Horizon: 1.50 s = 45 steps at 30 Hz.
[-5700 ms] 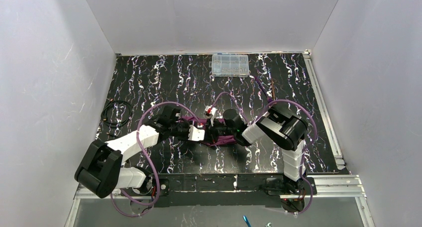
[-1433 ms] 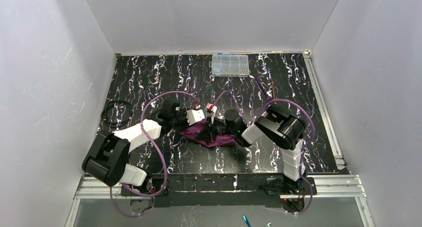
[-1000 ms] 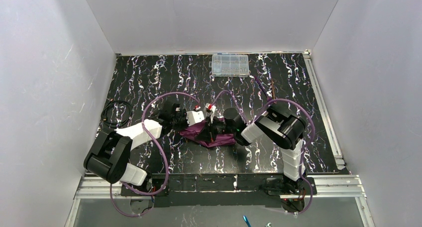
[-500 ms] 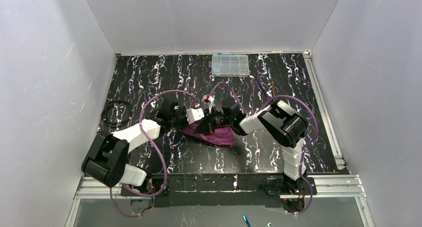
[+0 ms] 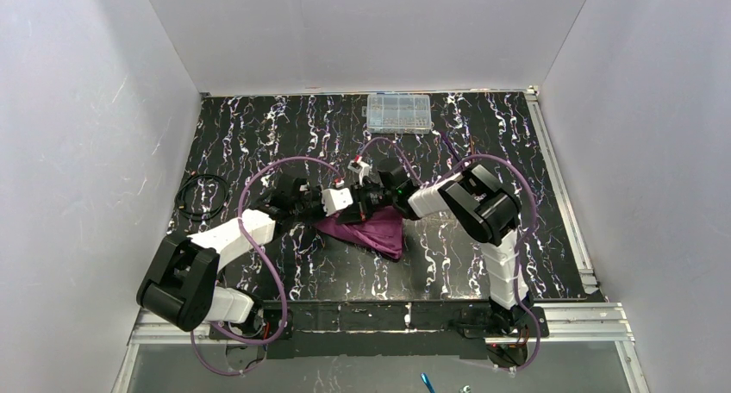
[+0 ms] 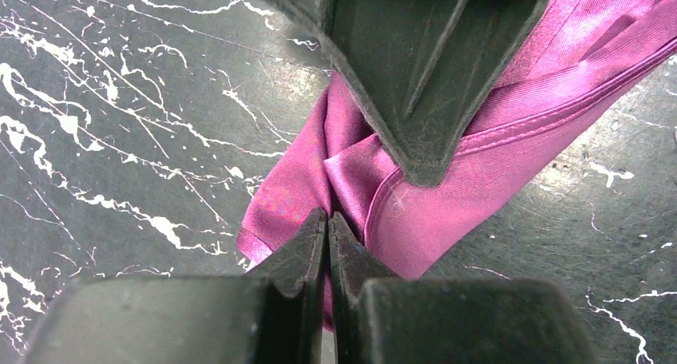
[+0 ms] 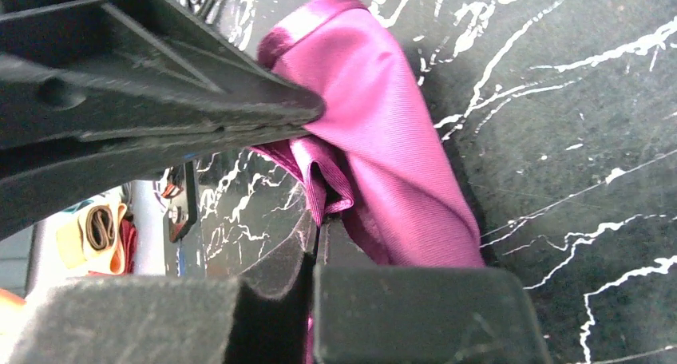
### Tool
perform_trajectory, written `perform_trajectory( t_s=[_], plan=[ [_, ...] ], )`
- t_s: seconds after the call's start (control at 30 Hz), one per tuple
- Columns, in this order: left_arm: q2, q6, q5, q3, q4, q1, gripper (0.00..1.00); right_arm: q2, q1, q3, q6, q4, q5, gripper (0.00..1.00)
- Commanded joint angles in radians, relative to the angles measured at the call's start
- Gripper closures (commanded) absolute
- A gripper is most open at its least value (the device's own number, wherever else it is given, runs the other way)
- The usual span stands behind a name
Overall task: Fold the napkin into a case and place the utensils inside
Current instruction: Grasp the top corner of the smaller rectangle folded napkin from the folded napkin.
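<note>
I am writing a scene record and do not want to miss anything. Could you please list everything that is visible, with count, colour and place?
napkin: one, plum-purple, centre of the table, partly folded
utensils: two thin sticks, one purple and one copper-brown, far right of the table, outside the napkin
compartment box: one, clear, far edge of the table
cable coil: one, black, left edge of the table
table: one, black with white veins
left gripper: one, black, shut on the napkin
right gripper: one, black, shut on the napkin
</note>
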Motion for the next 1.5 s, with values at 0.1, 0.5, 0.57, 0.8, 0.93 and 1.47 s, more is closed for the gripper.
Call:
perform_trajectory(
  t_s=[0.1, 0.5, 0.57, 0.8, 0.93, 1.47],
  plan=[
    [-0.033, -0.013, 0.033, -0.017, -0.015, 0.002, 1.0, 0.061, 0.009, 0.148, -0.072, -0.287, -0.002, 0.99],
    [-0.023, -0.052, 0.012, 0.002, 0.011, 0.002, 1.0, 0.119, 0.036, 0.263, -0.164, -0.553, 0.013, 0.99],
    [-0.024, -0.067, 0.006, 0.008, 0.011, 0.002, 1.0, 0.129, 0.038, 0.267, -0.162, -0.565, 0.011, 0.99],
    [-0.029, -0.093, -0.015, 0.019, 0.004, 0.002, 1.0, 0.157, 0.049, 0.303, -0.187, -0.634, 0.021, 0.99],
    [-0.035, -0.072, -0.015, 0.012, -0.006, 0.002, 1.0, 0.159, 0.048, 0.333, -0.206, -0.684, 0.038, 0.99],
    [-0.06, 0.045, 0.025, -0.041, -0.028, 0.002, 1.0, 0.125, 0.019, 0.452, -0.128, -0.751, 0.025, 0.99]
  ],
)
